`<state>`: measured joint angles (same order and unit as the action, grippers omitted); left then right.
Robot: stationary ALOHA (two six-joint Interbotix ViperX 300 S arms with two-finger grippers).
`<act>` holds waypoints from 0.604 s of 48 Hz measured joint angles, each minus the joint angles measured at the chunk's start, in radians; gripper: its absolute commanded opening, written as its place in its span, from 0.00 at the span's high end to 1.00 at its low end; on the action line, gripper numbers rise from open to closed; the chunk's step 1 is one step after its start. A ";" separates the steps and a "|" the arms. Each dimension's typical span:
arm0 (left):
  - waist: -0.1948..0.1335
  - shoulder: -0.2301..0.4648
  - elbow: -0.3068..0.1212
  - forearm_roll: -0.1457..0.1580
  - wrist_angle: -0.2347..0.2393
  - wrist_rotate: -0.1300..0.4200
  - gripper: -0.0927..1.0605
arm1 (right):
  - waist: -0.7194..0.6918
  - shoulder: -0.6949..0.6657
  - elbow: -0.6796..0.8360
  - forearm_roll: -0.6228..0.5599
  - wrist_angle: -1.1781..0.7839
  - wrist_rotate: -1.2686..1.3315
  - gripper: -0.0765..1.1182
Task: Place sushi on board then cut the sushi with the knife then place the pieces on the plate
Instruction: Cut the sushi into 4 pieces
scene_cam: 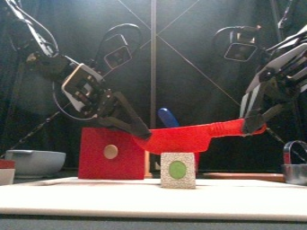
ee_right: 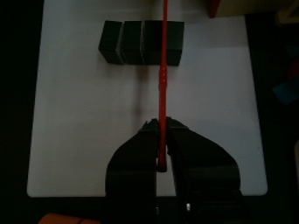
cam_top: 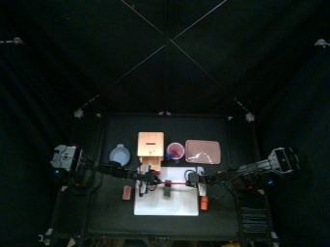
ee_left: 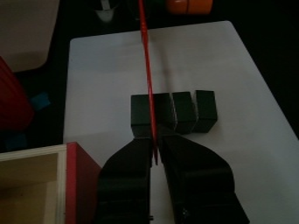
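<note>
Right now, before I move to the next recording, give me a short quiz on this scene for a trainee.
1. True or false: the sushi roll already lies on the pink tray.
2. Which gripper holds the red knife? A) only the left B) only the right C) both
3. Short answer: in the front view, what is the red-fronted thing to the left of the sushi roll?
Key: 1 false, it lies on the cutting board. 2 C, the left gripper and the right gripper are each shut on one end. 3 the wooden box.
</note>
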<state>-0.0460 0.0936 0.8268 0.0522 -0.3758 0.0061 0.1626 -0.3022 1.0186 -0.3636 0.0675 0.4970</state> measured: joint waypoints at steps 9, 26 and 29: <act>0.000 0.008 -0.002 0.000 0.000 0.000 0.48 | 0.002 0.025 -0.002 0.002 -0.003 0.000 0.60; 0.000 0.048 -0.008 0.002 -0.002 0.000 0.48 | 0.003 0.084 -0.009 0.011 -0.003 0.002 0.60; -0.005 0.058 -0.014 0.002 0.009 0.003 0.48 | 0.005 0.100 -0.009 0.015 -0.005 0.002 0.60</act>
<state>-0.0506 0.1519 0.8130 0.0537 -0.3666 0.0092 0.1672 -0.2025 1.0094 -0.3482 0.0629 0.4985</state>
